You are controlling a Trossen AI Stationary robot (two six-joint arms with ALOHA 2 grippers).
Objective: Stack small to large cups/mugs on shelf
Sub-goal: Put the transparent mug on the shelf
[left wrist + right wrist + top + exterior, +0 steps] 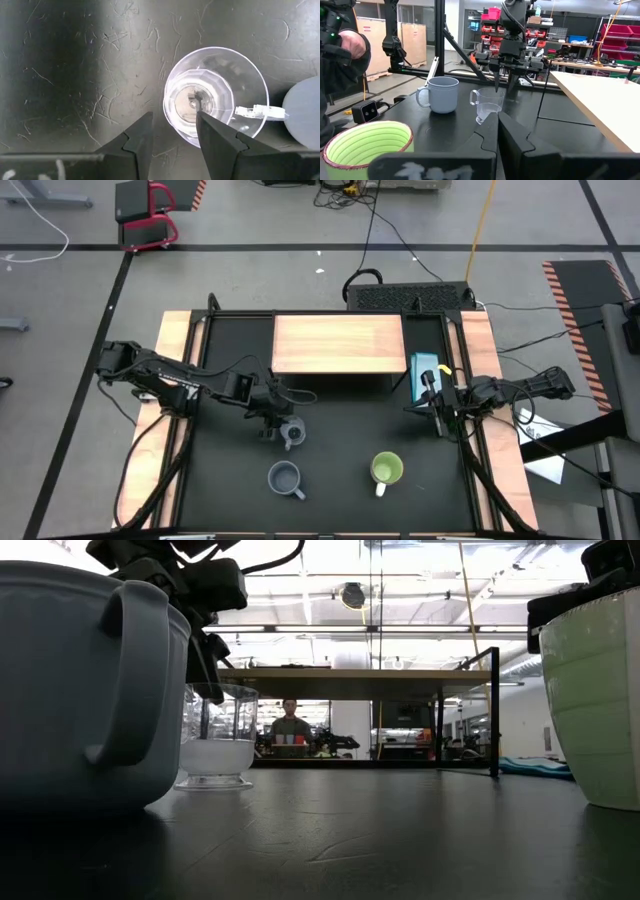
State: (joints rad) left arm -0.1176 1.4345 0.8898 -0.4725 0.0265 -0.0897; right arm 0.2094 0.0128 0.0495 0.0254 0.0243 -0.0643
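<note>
**Left arm parked over the little glass cup, the three cups on the mat**

So here's the setup. The small clear glass cup (292,434) sits upright on the black table (340,500) top, roughly mid-table and a bit toward the left edge. The left gripper (272,418) is right above it, pointing down. In the left wrist view the fingers (220,140) are spread, one over the inside of the cup's rim, the other outside its wall, so the rim sits between them. Whether either finger touches the glass, I can't tell. Nothing's gripped, the pincer is released.

The grey-blue mug (285,477) is closer to the front edge, just beside the glass cup and not touching it, upright. The lime-green mug (386,470) with the white handle stands upright too, well apart from those two, over toward the front right part of the table.

The shelf (338,344) is along the back edge, centred, light-wood top with nothing on it.

The right gripper (436,404) waits near the right edge of the table, beside the shelf's right end. Its fingers are clenched together and hold nothing.

Low view also shows a person (290,724) way back in the room beyond the table.
</note>
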